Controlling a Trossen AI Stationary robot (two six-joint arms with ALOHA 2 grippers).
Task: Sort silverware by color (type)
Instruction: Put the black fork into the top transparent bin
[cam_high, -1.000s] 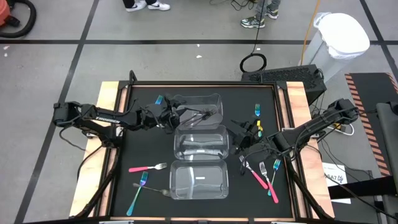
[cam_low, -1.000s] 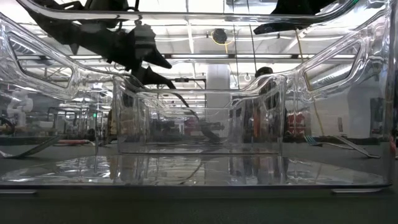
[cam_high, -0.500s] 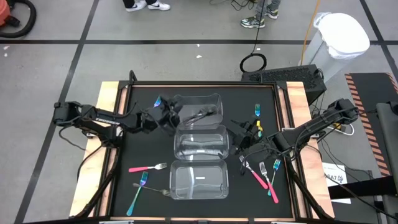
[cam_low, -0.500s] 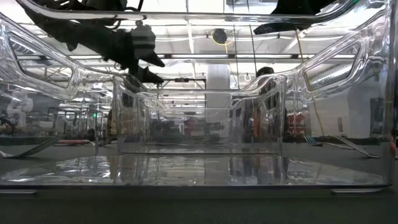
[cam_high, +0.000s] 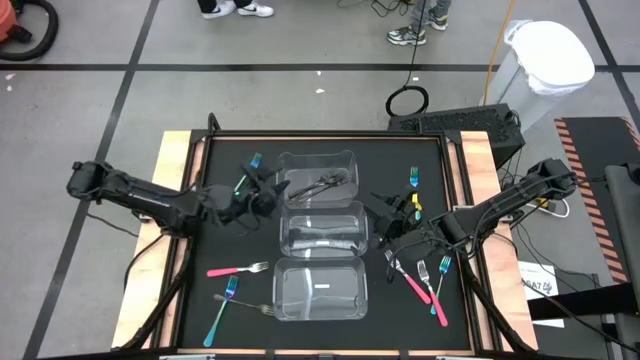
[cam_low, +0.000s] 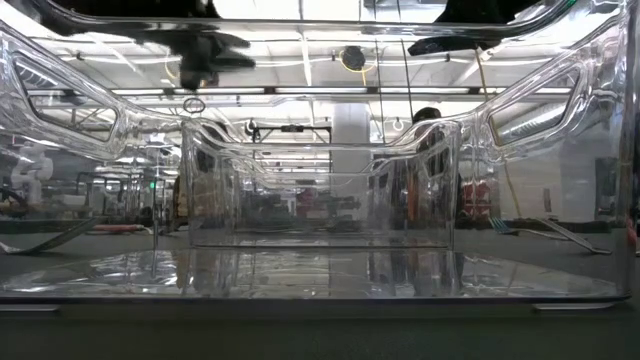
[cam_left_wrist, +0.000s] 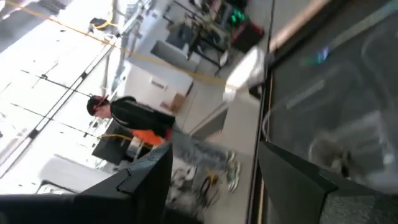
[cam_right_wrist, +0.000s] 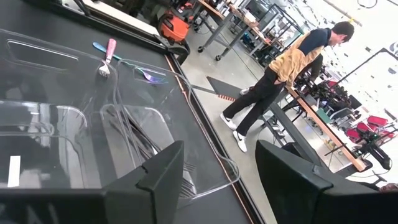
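Hovering with fingers apart and empty, the left gripper (cam_high: 262, 196) sits at nine o'clock of the far box (cam_high: 318, 172), which holds grey forks (cam_high: 322, 184); the right gripper (cam_high: 385, 222), also open, waits at three o'clock of the middle box (cam_high: 322, 229); pink and teal forks (cam_high: 427, 282) lie scattered on the mat

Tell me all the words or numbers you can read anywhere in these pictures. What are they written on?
None can be read.
White sticker on the near clear container: too small to read.
White paper with dark print on the floor, right of the table: blurred, unreadable.
Left arm: no lettering can be made out.
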